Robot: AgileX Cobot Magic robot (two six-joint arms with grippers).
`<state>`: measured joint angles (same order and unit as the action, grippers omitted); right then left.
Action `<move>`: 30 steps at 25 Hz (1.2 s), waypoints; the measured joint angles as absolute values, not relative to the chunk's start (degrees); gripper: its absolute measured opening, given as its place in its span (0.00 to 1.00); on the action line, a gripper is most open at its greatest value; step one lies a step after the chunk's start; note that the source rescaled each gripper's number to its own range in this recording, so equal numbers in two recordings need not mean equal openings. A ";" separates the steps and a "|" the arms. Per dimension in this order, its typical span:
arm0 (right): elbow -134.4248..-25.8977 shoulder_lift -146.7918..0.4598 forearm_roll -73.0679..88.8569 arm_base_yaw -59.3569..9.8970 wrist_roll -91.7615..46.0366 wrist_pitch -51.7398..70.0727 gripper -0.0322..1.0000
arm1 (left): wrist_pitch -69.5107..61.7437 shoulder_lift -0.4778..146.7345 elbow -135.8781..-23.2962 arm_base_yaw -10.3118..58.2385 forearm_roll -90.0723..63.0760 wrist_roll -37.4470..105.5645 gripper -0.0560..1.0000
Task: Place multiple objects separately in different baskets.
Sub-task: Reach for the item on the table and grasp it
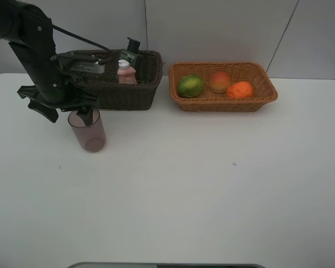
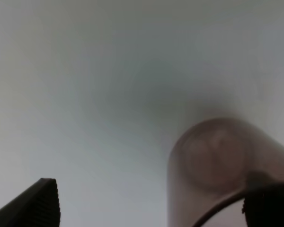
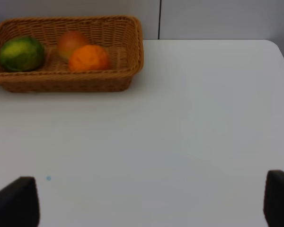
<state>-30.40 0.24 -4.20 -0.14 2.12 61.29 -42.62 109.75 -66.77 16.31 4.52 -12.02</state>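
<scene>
The translucent mauve cup (image 1: 88, 133) stands upright on the white table in front of the dark brown basket (image 1: 128, 99). My left gripper (image 1: 68, 114) is open at the cup's rim, with one finger (image 1: 89, 117) down inside the cup and the other to its left. In the left wrist view the cup (image 2: 217, 161) lies at one finger (image 2: 270, 210) of the gripper (image 2: 151, 208). The pink bottle (image 1: 125, 73) and dark grey bottle (image 1: 132, 50) stand in the dark basket. The orange-tan basket (image 1: 223, 105) holds the green fruit (image 1: 190, 86), peach (image 1: 220, 81) and orange (image 1: 240, 89). My right gripper (image 3: 146, 203) is open and empty over bare table.
The left arm (image 1: 36, 50) leans over the dark basket's left end. The right wrist view shows the tan basket (image 3: 61, 85) with the green fruit (image 3: 21, 53), peach (image 3: 72, 41) and orange (image 3: 88, 57). A wall stands behind both baskets.
</scene>
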 joint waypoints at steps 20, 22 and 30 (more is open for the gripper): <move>-30.40 0.24 -4.20 -0.14 2.12 61.29 1.00 | -38.22 112.66 -66.65 16.31 4.52 -12.63 0.68; -30.40 0.24 -4.20 -0.14 2.12 61.29 1.00 | -38.22 112.94 -66.65 16.31 4.52 -12.63 0.51; -30.40 0.24 -4.22 -0.14 2.12 61.29 1.00 | -38.22 113.61 -66.65 16.31 4.53 -12.77 0.05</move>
